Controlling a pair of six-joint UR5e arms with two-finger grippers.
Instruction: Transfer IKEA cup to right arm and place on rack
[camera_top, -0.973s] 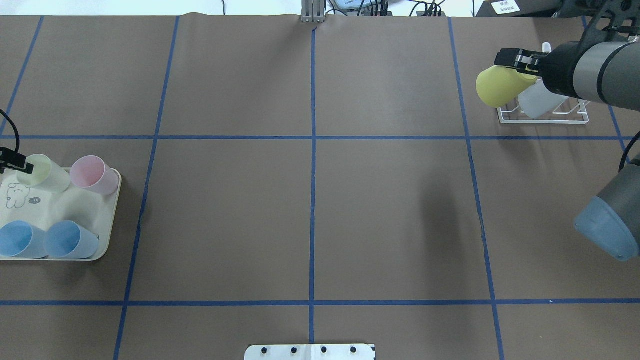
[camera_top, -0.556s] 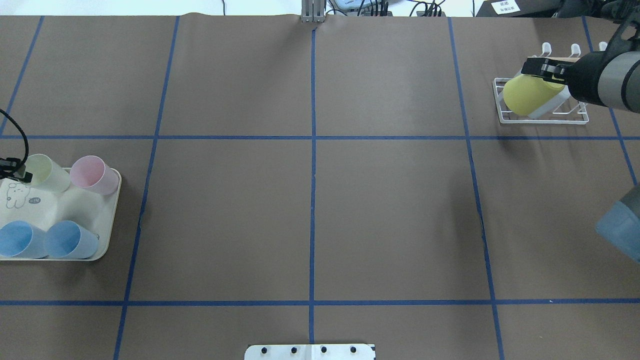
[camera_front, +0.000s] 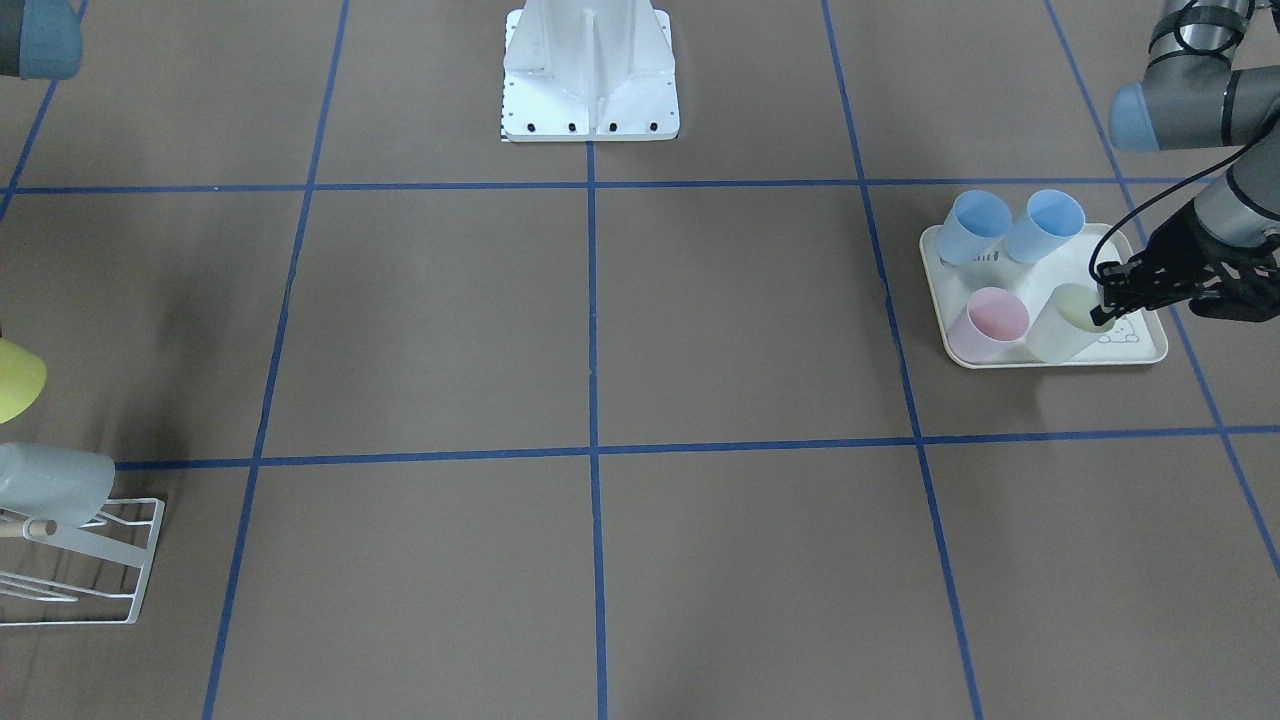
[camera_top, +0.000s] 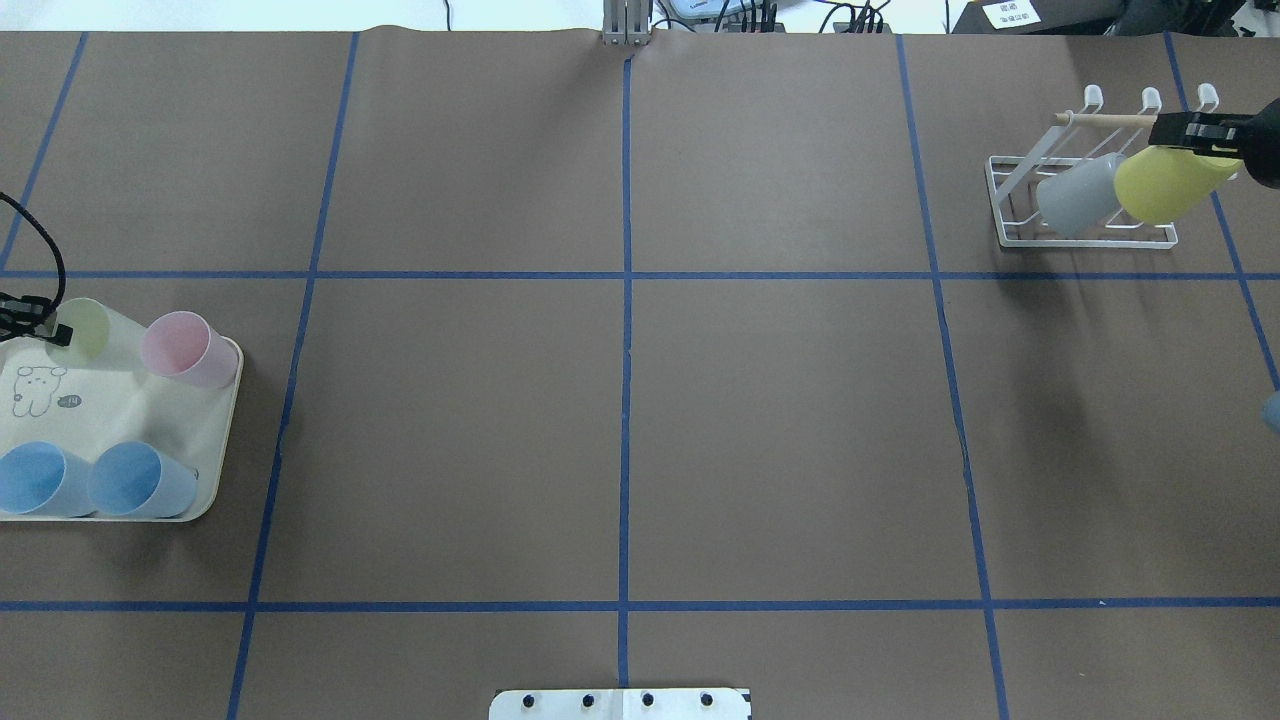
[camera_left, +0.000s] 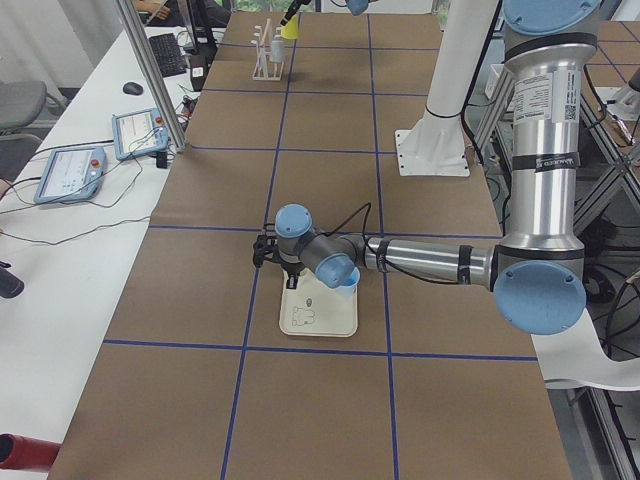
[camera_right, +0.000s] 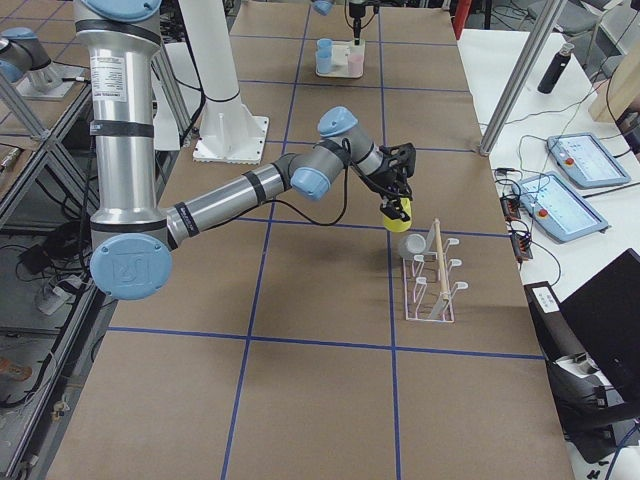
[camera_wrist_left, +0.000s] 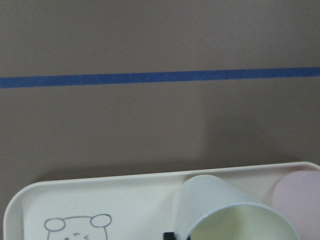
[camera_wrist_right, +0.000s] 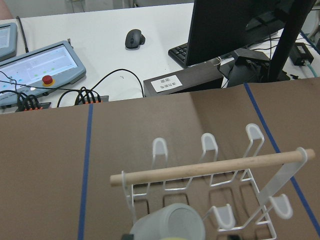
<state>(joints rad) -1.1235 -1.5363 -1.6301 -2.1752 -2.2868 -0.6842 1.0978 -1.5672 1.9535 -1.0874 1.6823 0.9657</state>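
A yellow IKEA cup (camera_top: 1160, 185) hangs tilted over the right half of the white wire rack (camera_top: 1020, 205), its sides gripped by my right gripper (camera_top: 1198, 138), which is shut on it. From the side, the yellow cup (camera_right: 400, 212) sits just above the rack (camera_right: 430, 290). A grey cup (camera_top: 1075, 195) rests on the rack under the wooden dowel (camera_wrist_right: 210, 167). Far left, my left gripper (camera_top: 35, 325) is shut on the rim of a pale green cup (camera_top: 88, 328) on the cream tray (camera_top: 130, 415). That cup (camera_wrist_left: 225, 210) leans in the left wrist view.
A pink cup (camera_top: 185, 348) and two blue cups (camera_top: 140, 478) stand on the tray. Behind the table's far edge are cables, a monitor and control tablets (camera_wrist_right: 37, 65). The robot's white base (camera_front: 590, 70) stands at mid-table.
My right gripper carried the yellow cup rightward, from beyond the rack's left end to over its right half, uncovering the grey cup. The pale green cup shifted slightly back with my left gripper.
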